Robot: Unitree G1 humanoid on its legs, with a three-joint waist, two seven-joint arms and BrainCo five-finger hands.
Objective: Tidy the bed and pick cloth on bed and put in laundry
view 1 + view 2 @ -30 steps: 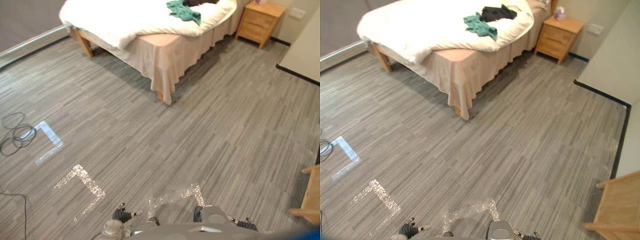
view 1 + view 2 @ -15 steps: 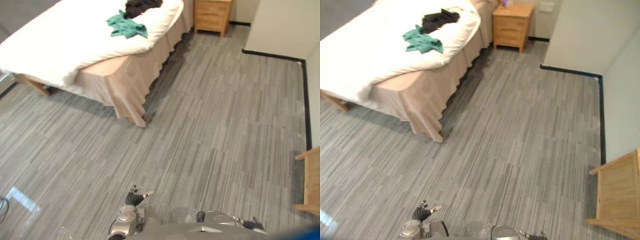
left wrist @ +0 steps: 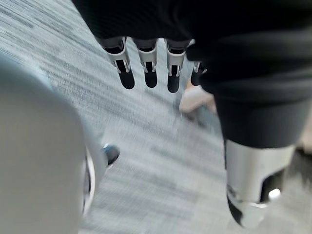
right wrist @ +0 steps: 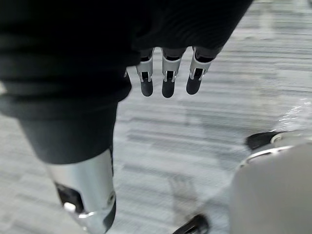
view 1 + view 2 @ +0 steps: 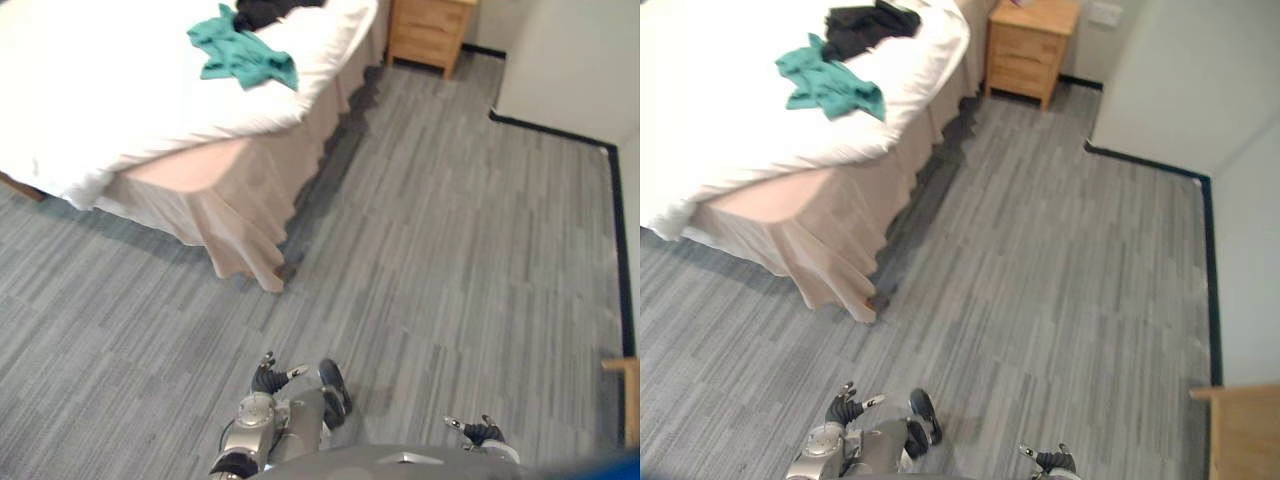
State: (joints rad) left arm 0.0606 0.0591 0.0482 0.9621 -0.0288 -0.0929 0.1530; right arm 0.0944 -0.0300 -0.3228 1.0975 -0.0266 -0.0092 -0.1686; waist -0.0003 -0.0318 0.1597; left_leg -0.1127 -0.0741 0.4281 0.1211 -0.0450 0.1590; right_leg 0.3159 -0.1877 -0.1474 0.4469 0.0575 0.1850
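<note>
A teal cloth [image 5: 240, 57] lies crumpled on the white duvet of the bed [image 5: 120, 110], near its right side. A black cloth [image 5: 862, 22] lies just beyond it, toward the head of the bed. A beige skirt [image 5: 235, 205] hangs from the bed's near corner to the floor. My left hand [image 5: 268, 375] hangs low at the bottom of the eye views, far from the bed, fingers [image 3: 146, 68] straight and holding nothing. My right hand [image 5: 478, 432] also hangs low and open, with fingers [image 4: 165, 78] straight over bare floor.
A wooden nightstand [image 5: 430, 30] stands past the bed against the far wall. A pale wall with a black baseboard [image 5: 560, 135] runs along the right. The corner of a wooden piece [image 5: 1240, 430] shows at the lower right. Grey striped floor [image 5: 450, 260] lies between me and the bed.
The camera has moved nearer the bed and turned, so the bed corner now sits closer and lower. Both hands still hang open at my sides.
</note>
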